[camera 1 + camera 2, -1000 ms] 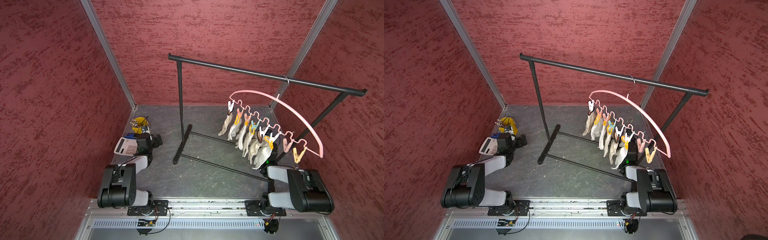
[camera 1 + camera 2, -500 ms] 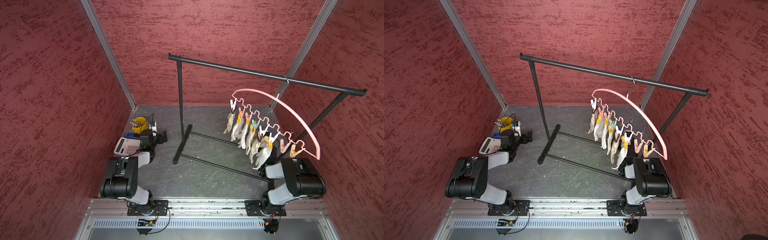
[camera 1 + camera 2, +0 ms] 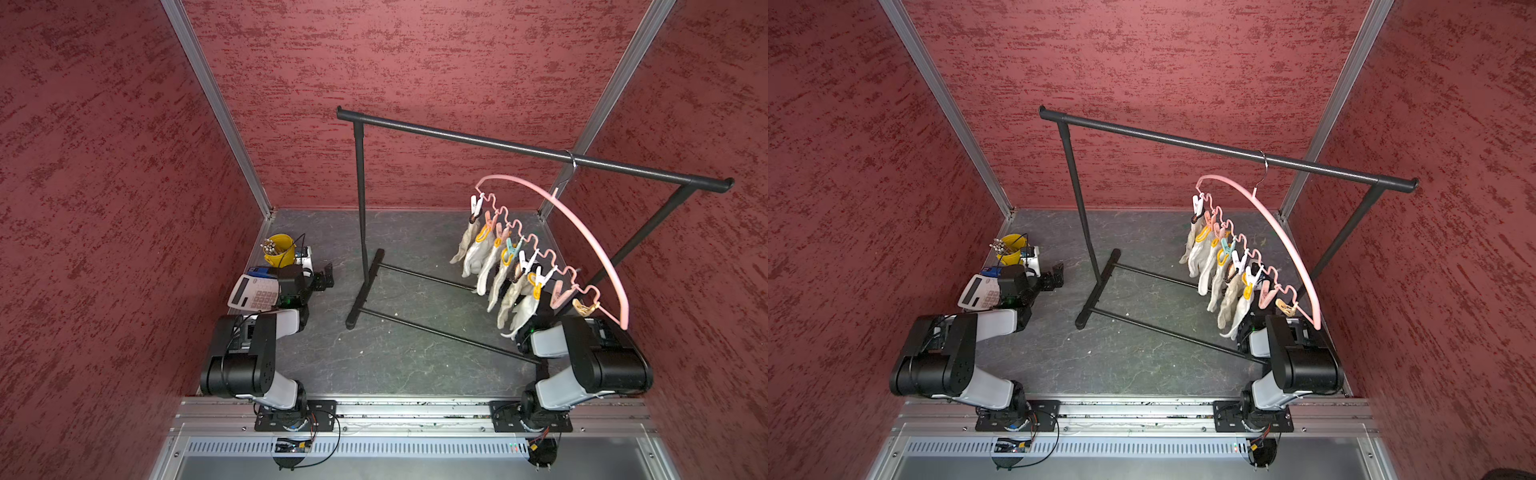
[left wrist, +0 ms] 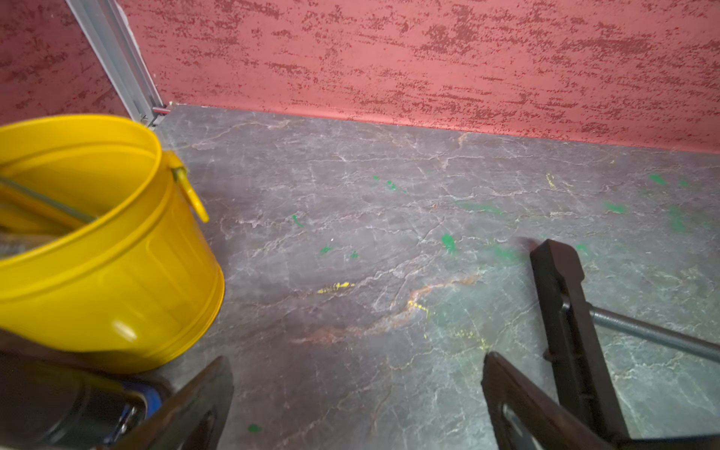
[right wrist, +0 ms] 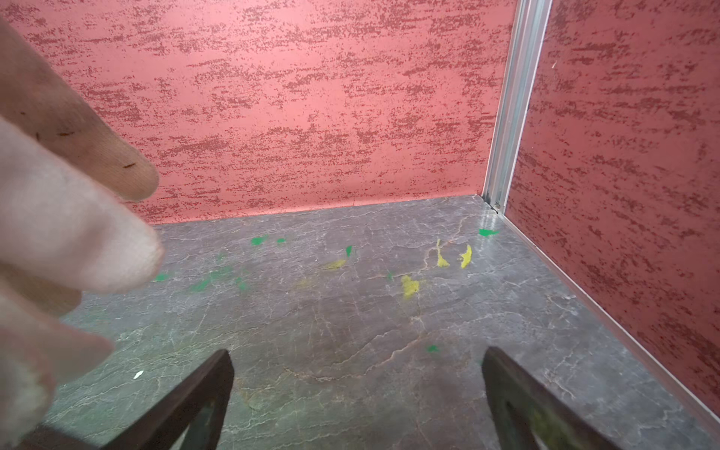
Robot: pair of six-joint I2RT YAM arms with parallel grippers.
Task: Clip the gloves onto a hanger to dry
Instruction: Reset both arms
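Gloves [image 3: 494, 270] hang pinned in a row on pink hanger [image 3: 582, 224], near right edge of tabletop [image 3: 395, 353]. None seen loose; two near-end pins [image 3: 559, 297] bare. Looks finished. Both arms' jaws wide apart, empty.

Knit cloth gloves [image 3: 473, 253], pink plastic hanger [image 3: 590, 241], matt black metal rack [image 3: 498, 142], glossy yellow bucket [image 4: 117, 280]

No legible text, labels or numbers anywhere. The calculator [image 3: 252, 292] has keys and a display, but in both top views they're too small to read. The yellow bucket [image 4: 117, 272] shows plain in the left wrist view.
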